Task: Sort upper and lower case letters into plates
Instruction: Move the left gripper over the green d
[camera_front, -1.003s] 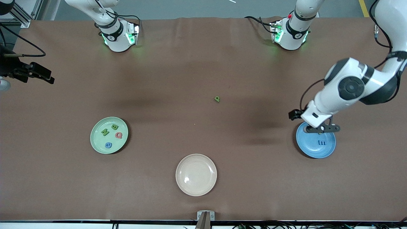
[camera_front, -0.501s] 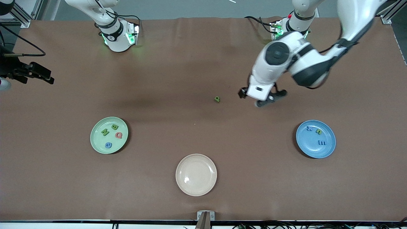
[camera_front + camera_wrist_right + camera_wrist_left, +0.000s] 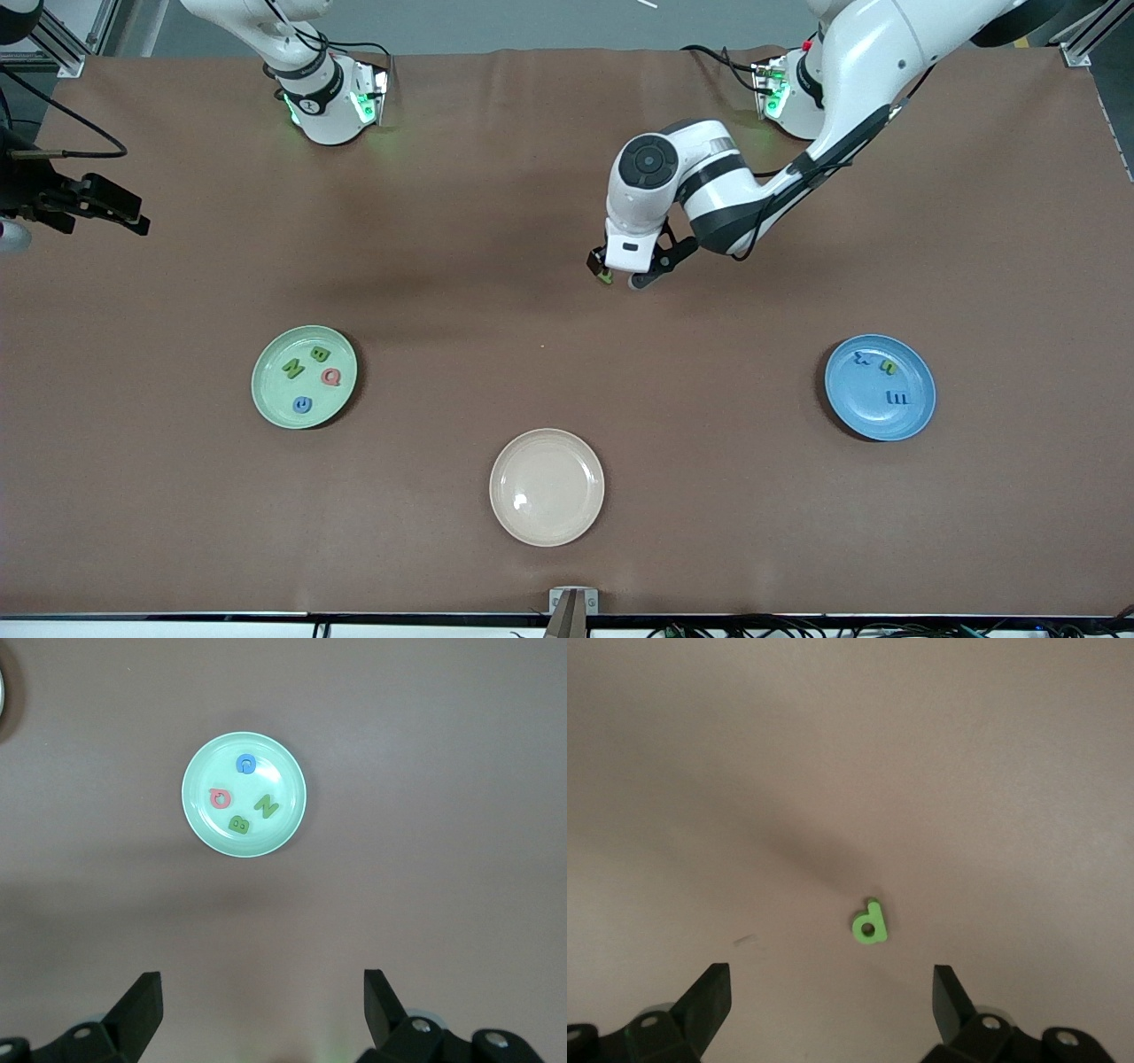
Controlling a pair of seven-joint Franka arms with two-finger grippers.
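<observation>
Two plates hold most of the letters: the mint plate (image 3: 304,377), toward the right arm's end of the surface (image 3: 443,221), carries a green N (image 3: 291,367), a green B (image 3: 320,354), a pink Q (image 3: 331,377) and a small blue letter (image 3: 302,405); the blue plate (image 3: 879,387), toward the left arm's end, carries three pieces, two blue (image 3: 897,398) and one part green (image 3: 889,367), whose shapes are too small to read with certainty. One green p (image 3: 605,276) lies alone on the bare surface, about midway between the arms' ends and farther from the front camera than both plates. The left end effector (image 3: 620,276) hangs just over this p with its fingers (image 3: 709,1001) spread wide; in the left wrist view the p (image 3: 869,925) sits between them, apart from both. The right end effector (image 3: 263,1014) waits high above the surface with its fingers spread and nothing between them, the mint plate (image 3: 199,815) in its wrist view. A cream plate (image 3: 547,486) with nothing on it sits nearest the front camera, between the two other plates.
</observation>
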